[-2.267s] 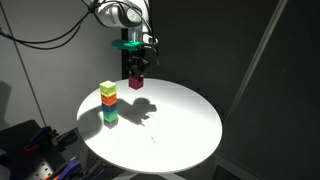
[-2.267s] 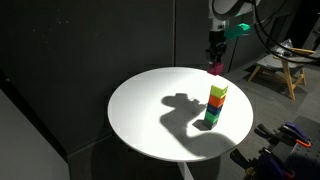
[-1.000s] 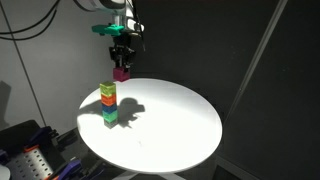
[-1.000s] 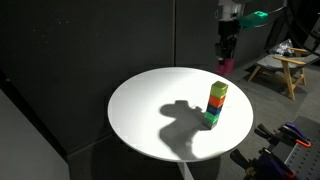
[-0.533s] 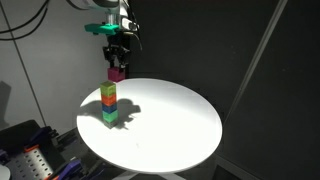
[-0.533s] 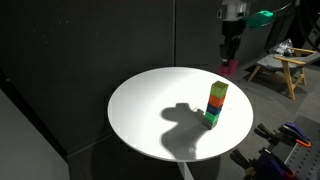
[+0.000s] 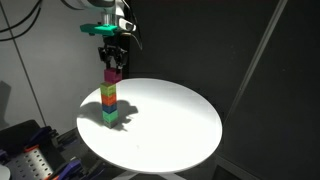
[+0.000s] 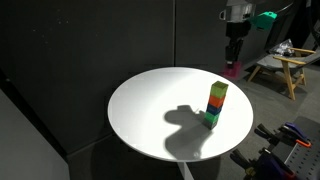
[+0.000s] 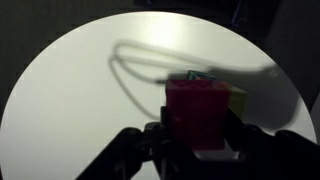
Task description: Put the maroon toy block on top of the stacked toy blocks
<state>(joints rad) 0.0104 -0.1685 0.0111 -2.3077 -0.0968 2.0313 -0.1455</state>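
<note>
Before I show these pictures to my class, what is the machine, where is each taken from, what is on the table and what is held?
It is a single robot arm ending in a two-fingered gripper. Two pictures come from cameras standing outside the robot; the third looks down from its wrist. On the round white table stands a narrow column of small coloured cubes, yellow-green and orange-red over blue and green. The gripper is shut on a small dark magenta-red cube, held in the air near the column's top, not touching it.
</note>
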